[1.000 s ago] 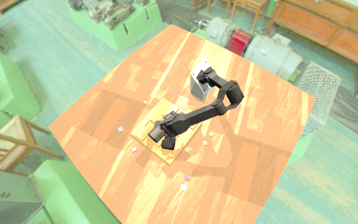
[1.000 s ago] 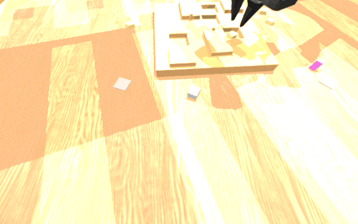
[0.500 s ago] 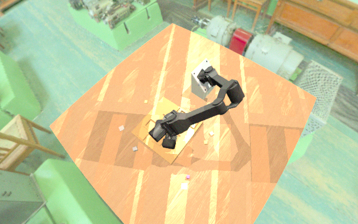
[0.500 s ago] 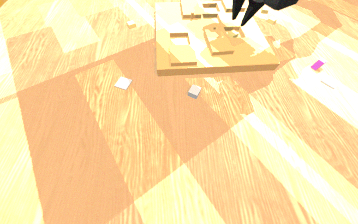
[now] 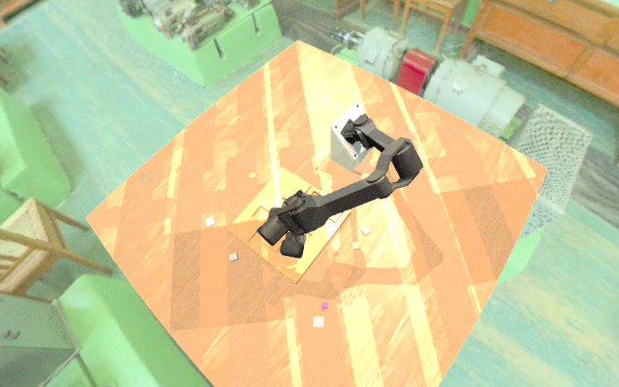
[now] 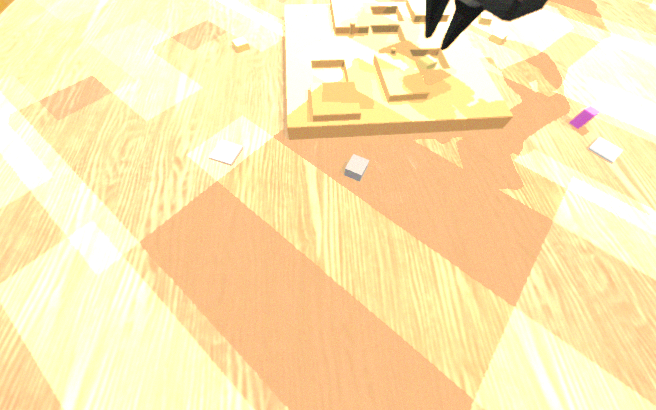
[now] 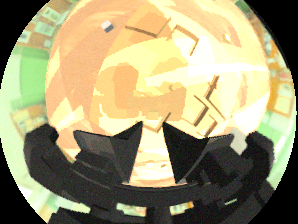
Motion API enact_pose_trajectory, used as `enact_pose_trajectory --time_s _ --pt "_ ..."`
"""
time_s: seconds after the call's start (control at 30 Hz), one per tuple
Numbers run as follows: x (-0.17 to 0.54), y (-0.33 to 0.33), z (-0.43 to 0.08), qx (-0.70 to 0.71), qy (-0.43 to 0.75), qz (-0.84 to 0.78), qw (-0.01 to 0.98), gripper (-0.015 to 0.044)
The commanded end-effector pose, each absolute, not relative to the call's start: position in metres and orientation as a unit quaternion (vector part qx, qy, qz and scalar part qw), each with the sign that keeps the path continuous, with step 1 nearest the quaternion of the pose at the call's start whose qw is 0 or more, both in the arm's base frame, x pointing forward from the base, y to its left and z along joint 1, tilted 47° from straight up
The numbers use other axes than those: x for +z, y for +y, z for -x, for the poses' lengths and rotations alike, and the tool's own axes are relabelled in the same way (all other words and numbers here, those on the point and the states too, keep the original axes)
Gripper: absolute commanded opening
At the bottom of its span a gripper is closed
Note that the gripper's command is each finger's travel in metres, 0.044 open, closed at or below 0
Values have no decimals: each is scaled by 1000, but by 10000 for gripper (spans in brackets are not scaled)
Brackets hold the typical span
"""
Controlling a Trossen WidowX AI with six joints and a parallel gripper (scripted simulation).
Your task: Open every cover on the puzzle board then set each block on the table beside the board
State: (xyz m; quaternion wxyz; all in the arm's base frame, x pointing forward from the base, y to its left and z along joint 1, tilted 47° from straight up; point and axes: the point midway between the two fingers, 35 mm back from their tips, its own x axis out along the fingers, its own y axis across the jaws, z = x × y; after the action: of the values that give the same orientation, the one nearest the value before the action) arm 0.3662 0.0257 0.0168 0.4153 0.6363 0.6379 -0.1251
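Note:
The pale puzzle board [image 5: 297, 266] [image 6: 300, 76] lies under the hand. My gripper [image 6: 435, 42] [image 7: 153, 123] is partly open and empty, its tips above the board near a well [image 6: 424, 52]. A small raised pale piece [image 6: 427, 61] is at that well's near edge; block or knob, I cannot tell. The middle cover [image 6: 397, 78] lies beside it. The front-left cover [image 6: 335, 104] lies in front of an uncovered, seemingly empty well [image 6: 328, 72]. The back cover [image 6: 348, 12] is beside two uncovered wells. A back-right cover [image 6: 417, 6] is partly hidden by the fingers.
On the table beside the board lie a grey block [image 5: 233, 257] [image 6: 356, 167], a magenta block [image 5: 325, 305] [image 6: 582, 117], white flat pieces [image 5: 209, 221] [image 5: 318, 321] [image 6: 226, 152], and small pale blocks [image 5: 252, 175] [image 5: 365, 230] [image 5: 355, 245]. The arm crosses over the board.

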Motion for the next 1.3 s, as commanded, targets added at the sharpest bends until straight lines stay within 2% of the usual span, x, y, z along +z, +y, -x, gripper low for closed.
enact_pose_trajectory --time_s 0.0,1.2,1.27 --pt "14 28 -367 -127 638 -638 413 144" --pt "-5 47 -370 -126 638 -638 412 144" --pt "-3 47 -370 -125 638 -636 415 130"
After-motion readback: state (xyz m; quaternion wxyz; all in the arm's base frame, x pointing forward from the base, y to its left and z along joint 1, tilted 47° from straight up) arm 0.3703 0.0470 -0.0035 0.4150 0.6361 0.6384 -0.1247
